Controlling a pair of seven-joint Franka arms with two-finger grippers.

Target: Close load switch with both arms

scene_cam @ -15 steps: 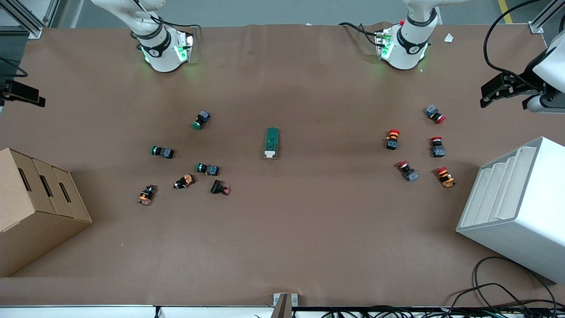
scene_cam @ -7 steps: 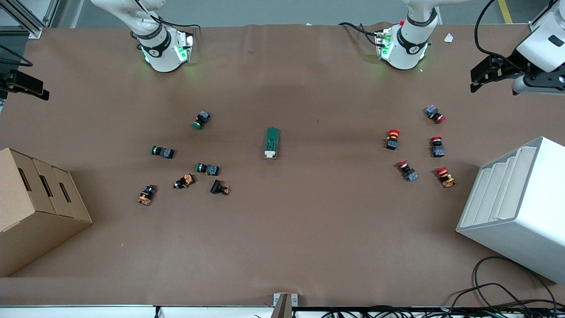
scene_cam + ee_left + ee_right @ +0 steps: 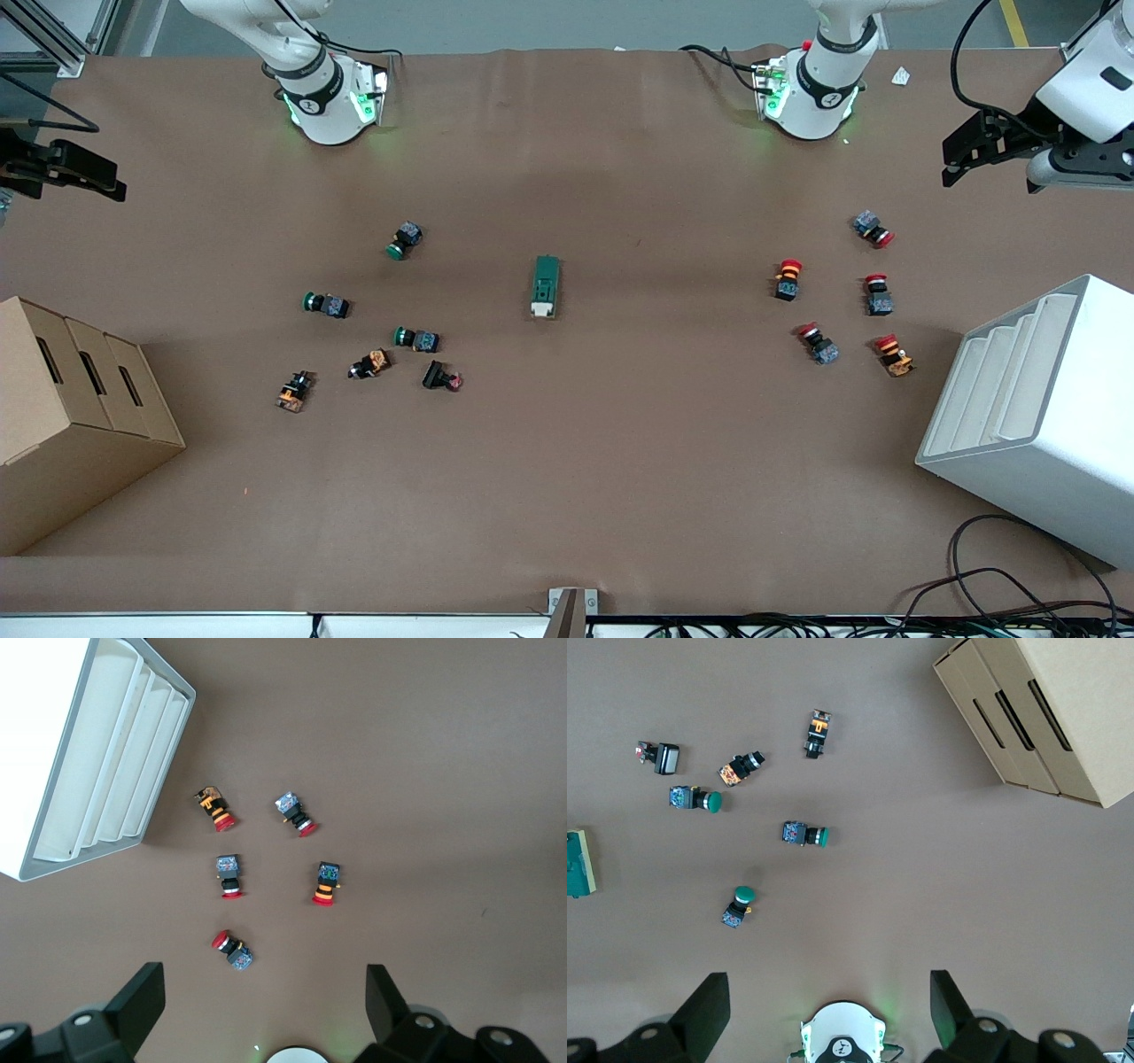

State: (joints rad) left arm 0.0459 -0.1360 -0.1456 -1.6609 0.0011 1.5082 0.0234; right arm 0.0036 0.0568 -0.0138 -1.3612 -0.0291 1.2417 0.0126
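Load switch (image 3: 546, 286) lies flat mid-table, about halfway between the two arm ends, long axis running from the base edge toward the camera edge, cream lever (image 3: 541, 308) at the camera-edge end. Untouched.

Left gripper (image 3: 961, 158) is up over the table edge at the left arm's end, fingers spread wide with nothing between them. Right gripper (image 3: 89, 173) hangs over the edge at the right arm's end, also wide and empty.

Step in hand, as judged: approach. To do it well, bring both in over mid-table, clear of the red buttons (image 3: 833, 297) and green buttons (image 3: 372, 292). One gripper should pin the green body; the other presses the lever. Watch for the block sliding on the brown table cover (image 3: 620, 461).
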